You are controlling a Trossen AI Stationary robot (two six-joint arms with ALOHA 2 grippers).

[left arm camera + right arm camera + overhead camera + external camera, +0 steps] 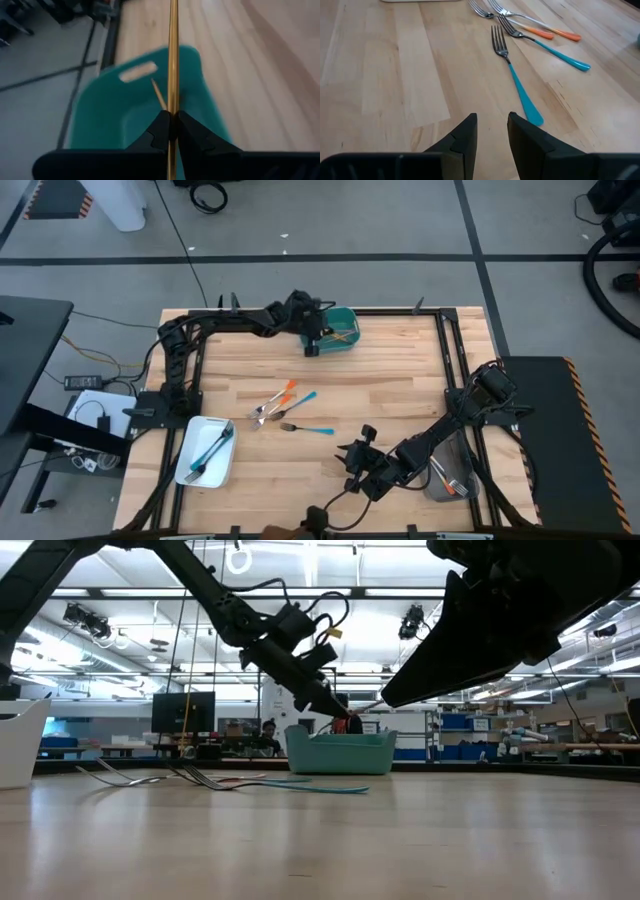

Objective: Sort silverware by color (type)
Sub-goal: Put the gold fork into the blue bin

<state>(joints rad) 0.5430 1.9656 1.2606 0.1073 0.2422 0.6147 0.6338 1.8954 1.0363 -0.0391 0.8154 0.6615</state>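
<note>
Clearly, a slim gold piece of silverware (173, 60) is clamped between the fingers of the left gripper (318, 332), held over the teal tray (345, 341) at the far edge of the wooden table (400, 390). Its head is cut off in the left wrist view, so fork or spoon cannot be told. 1 more gold piece (159, 94) lies inside the teal tray; the overhead view shows a gold streak there, but the count is hard to make out.

Nearer than the teal tray, around the table's middle, lie 4 loose forks: 2 orange-handled forks (540, 28) lying close together, a blue-handled fork (555, 52) just beside them, and another blue-handled fork (517, 80) a little apart, toward the near edge. In the low view these show only as thin lines on the tabletop.

Well to the left of the teal tray, at the near left corner, a white tray (190, 468) holds blue-handled pieces (213, 450); how many overlap there is unclear.

The right gripper (358, 463) hovers low over bare wood near the front edge, far from the teal tray, its fingers parted and grasping nothing, pointing toward the nearest blue-handled fork. A grey tray (440, 485) sits at the near right, mostly hidden under the right arm, with an orange-handled piece (441, 475) partly visible in it.
</note>
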